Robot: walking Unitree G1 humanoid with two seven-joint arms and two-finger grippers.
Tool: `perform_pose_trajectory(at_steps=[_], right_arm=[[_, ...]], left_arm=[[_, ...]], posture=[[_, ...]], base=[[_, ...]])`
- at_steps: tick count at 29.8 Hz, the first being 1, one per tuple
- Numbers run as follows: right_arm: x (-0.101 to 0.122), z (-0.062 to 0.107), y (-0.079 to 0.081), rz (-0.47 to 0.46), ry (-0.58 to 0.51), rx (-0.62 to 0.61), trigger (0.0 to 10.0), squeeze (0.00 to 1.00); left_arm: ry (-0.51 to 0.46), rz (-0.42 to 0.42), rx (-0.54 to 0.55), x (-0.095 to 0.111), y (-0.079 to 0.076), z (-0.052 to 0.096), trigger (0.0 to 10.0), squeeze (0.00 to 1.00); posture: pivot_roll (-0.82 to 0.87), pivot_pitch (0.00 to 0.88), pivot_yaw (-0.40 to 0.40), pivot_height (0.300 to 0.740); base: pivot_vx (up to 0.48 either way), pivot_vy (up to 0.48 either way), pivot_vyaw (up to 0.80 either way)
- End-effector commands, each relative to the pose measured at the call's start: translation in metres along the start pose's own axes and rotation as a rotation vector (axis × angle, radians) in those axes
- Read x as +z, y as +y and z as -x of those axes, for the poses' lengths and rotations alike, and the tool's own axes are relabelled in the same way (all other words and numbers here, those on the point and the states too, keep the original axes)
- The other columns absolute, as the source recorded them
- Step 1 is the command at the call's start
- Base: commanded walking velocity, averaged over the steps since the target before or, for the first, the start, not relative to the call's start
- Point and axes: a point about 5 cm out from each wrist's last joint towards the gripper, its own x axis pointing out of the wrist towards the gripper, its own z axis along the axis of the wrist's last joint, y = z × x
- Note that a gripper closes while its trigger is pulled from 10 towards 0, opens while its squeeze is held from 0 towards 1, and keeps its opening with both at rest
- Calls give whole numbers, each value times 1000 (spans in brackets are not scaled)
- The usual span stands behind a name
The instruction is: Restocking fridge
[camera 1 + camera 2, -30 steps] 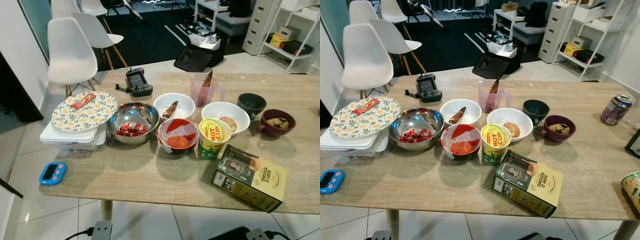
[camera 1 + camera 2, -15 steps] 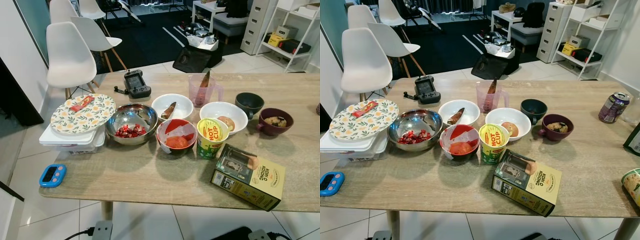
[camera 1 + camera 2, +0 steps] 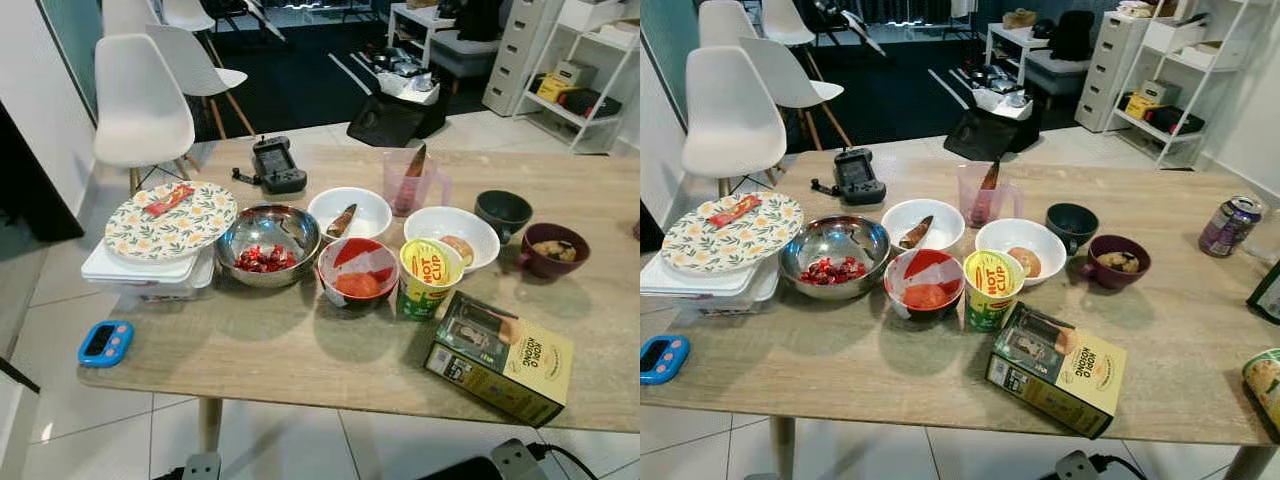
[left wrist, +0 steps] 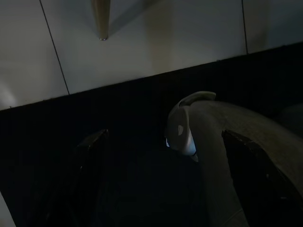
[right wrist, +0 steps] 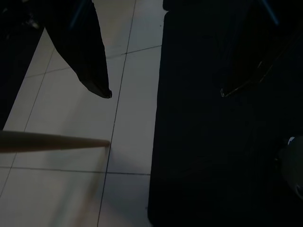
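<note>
A: Currently both arms hang idle below the table (image 3: pixel 300 350). Left gripper (image 4: pixel 161 142) fingers spread apart, holding nothing; right gripper (image 5: pixel 163 92) likewise parted and empty, over floor tile.

B: Target?

A: Likely the yellow box (image 3: pixel 1057 369), lying flat near the table's front edge, just beside the Hot Cup (image 3: pixel 991 288). It sits up and forward of both grippers, toward the right side, long axis running diagonally. Judgement: right arm is nearer.
</note>
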Motion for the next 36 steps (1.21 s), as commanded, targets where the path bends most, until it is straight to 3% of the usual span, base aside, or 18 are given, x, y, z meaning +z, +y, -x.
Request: perform_pose_trajectory(at_steps=[1,13,27,36], right_arm=[[2,0,4,1,-5,16,10000,0],[2,0,13,-2,-1,53,10000,0],[-2,0,14,-8,10,67,10000,0],[2,0,14,-7,-6,65,10000,0]], left_arm=[[13,20,4,-5,-1,1,10000,0],[30,13,6,-10,0,2,10000,0],[21,-21,-10,-2,-5,-1,10000,0],[26,-25,-21,-3,-6,-1,10000,0]], posture=[[20,0,-59,740],[17,0,-51,740],[-4,0,-42,740],[-2,0,-39,740]], base=[[0,0,0],[0,0,0],[0,0,-713],[0,0,0]])
